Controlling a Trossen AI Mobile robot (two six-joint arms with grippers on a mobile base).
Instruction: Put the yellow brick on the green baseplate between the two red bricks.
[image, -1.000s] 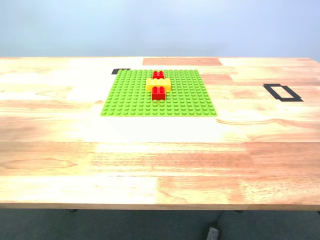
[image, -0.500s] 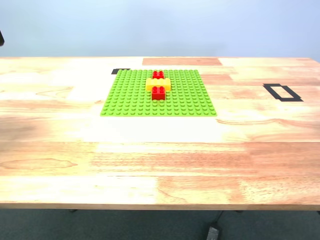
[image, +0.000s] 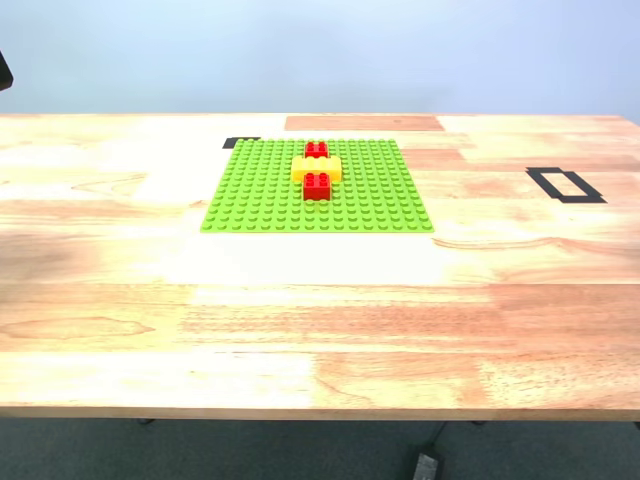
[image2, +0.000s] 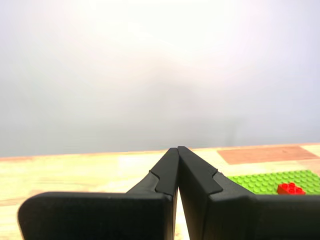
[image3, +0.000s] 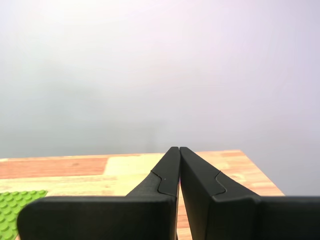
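Bright, even light; pale glare washes the worktop (image: 300, 265); shadows faint; wrist views hazy, washed-out backgrounds.

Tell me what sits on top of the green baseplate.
On the green baseplate: the yellow brick between the two red bricks, touching both. The studs beneath them are covered.

Green baseplate (image: 270, 195): bright lime green, covered in rows of studs. Yellow brick (image: 316, 168): yellow-orange. Two red bricks (image: 317, 186): bright red. Bench (image: 320, 320): light wood grain, with black tape marks (image: 565, 184).
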